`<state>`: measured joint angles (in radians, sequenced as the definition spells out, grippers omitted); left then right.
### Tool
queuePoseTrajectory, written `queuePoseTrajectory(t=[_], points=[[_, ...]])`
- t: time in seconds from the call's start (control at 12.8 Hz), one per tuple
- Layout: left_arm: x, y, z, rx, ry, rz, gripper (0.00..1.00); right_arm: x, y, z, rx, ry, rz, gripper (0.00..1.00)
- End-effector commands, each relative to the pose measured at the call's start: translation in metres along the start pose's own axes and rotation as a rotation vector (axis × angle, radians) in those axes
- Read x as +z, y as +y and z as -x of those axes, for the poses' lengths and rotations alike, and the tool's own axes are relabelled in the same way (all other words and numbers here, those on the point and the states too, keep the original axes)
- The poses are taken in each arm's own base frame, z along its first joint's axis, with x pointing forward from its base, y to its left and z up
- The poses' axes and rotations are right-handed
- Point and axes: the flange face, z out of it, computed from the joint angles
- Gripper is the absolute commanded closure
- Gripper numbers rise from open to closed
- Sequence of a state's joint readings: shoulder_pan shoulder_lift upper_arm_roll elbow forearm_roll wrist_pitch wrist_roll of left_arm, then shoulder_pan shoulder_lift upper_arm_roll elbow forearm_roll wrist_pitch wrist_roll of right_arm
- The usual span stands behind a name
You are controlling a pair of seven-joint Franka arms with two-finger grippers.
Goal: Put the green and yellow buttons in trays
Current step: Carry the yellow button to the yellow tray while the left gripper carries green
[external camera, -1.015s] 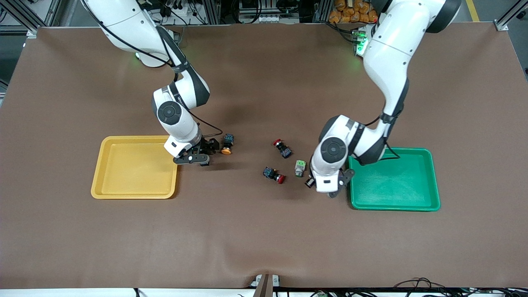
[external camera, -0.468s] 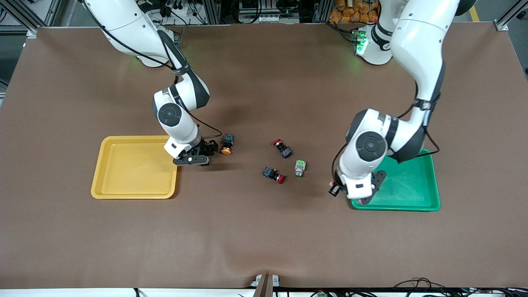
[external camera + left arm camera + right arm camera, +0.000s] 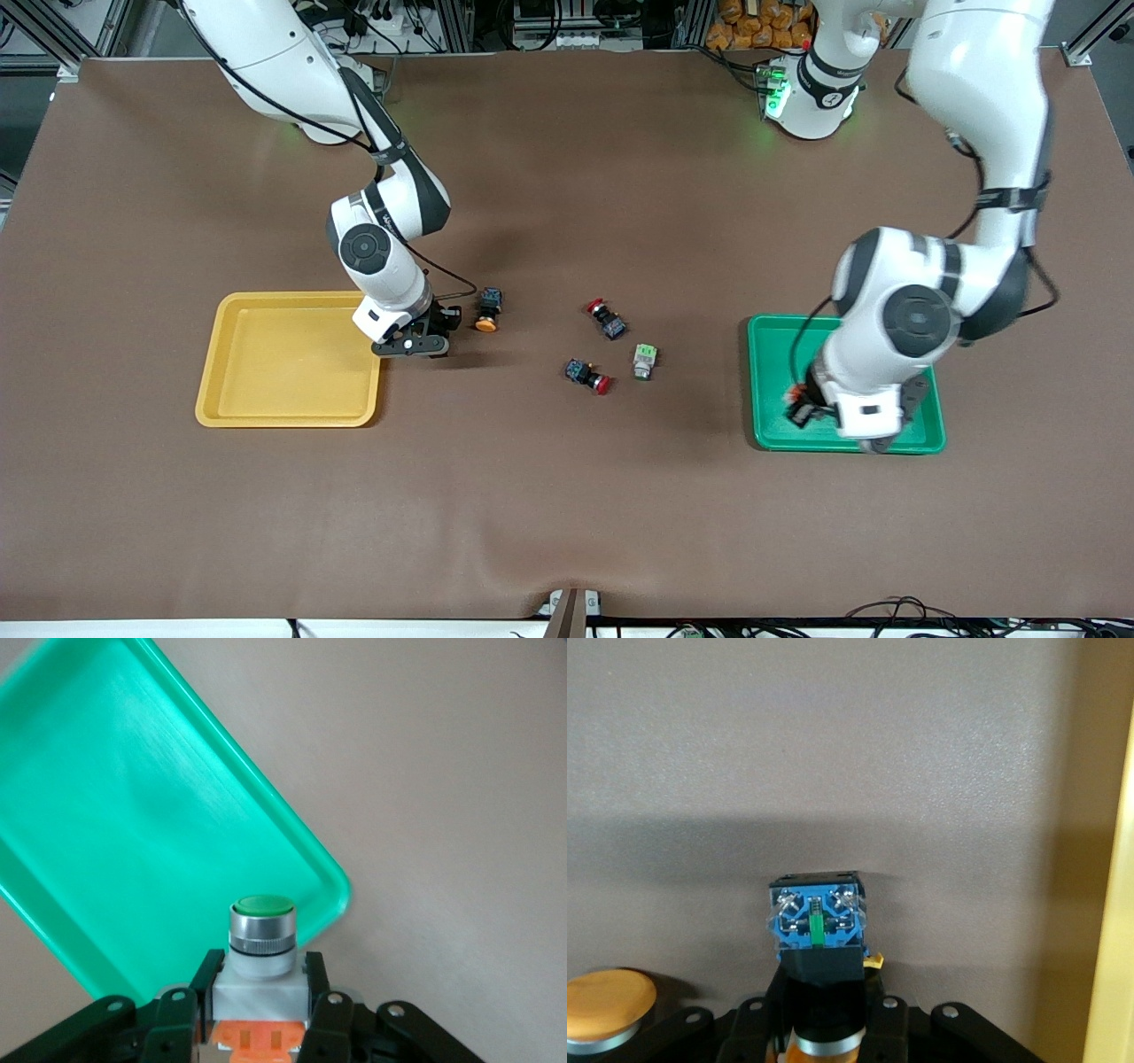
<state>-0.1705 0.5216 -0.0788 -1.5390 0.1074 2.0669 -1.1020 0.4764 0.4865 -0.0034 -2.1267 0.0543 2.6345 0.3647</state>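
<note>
Both claws grip buttons, each mostly hidden by its arm in the front view.

Left gripper (image 3: 261, 1014) clamps a green-capped button (image 3: 262, 939) over the green tray (image 3: 771, 354). Right gripper (image 3: 824, 1019), low beside the yellow tray (image 3: 292, 416), pinches a yellow-capped button (image 3: 818, 935); another yellow-capped button (image 3: 486, 310) lies just beside.
</note>
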Motion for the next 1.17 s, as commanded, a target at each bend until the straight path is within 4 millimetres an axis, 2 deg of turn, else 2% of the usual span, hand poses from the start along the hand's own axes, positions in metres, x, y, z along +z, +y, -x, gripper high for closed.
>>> queuePoseTrajectory(t=[0.0,0.16,0.31,0.39,0.55,0.62,0.78,0.94,1.01,1.09], points=[[-0.019,-0.039,-0.039,0.101,-0.006,-0.052,1.00,-0.022,-0.001,-0.010,0.011,-0.034,0.016,1.00],[-0.019,-0.072,-0.074,0.162,-0.027,-0.074,1.00,-0.054,0.015,-0.018,0.020,-0.057,0.021,1.00],[-0.008,-0.093,-0.089,0.240,-0.051,-0.093,1.00,-0.085,0.030,-0.023,-0.019,-0.084,0.025,1.00],[-0.003,-0.101,-0.095,0.279,-0.061,-0.098,1.00,-0.100,0.047,-0.030,-0.035,-0.087,0.022,1.00],[0.008,-0.111,-0.100,0.374,-0.078,-0.115,1.00,-0.115,0.093,-0.042,-0.108,-0.083,0.012,1.00],[0.016,-0.120,-0.104,0.424,-0.078,-0.143,1.00,-0.115,0.118,-0.047,-0.137,-0.086,0.008,1.00],[0.036,-0.133,-0.106,0.513,-0.098,-0.175,1.00,-0.111,0.157,-0.051,-0.176,-0.090,0.002,1.00],[0.050,-0.149,-0.117,0.571,-0.119,-0.173,1.00,-0.104,0.201,-0.054,-0.223,-0.091,-0.006,1.00],[0.058,-0.158,-0.120,0.590,-0.137,-0.178,1.00,-0.096,0.223,-0.056,-0.250,-0.083,-0.008,1.00],[0.070,-0.166,-0.123,0.598,-0.160,-0.185,1.00,-0.089,0.236,-0.054,-0.267,-0.078,-0.009,1.00]])
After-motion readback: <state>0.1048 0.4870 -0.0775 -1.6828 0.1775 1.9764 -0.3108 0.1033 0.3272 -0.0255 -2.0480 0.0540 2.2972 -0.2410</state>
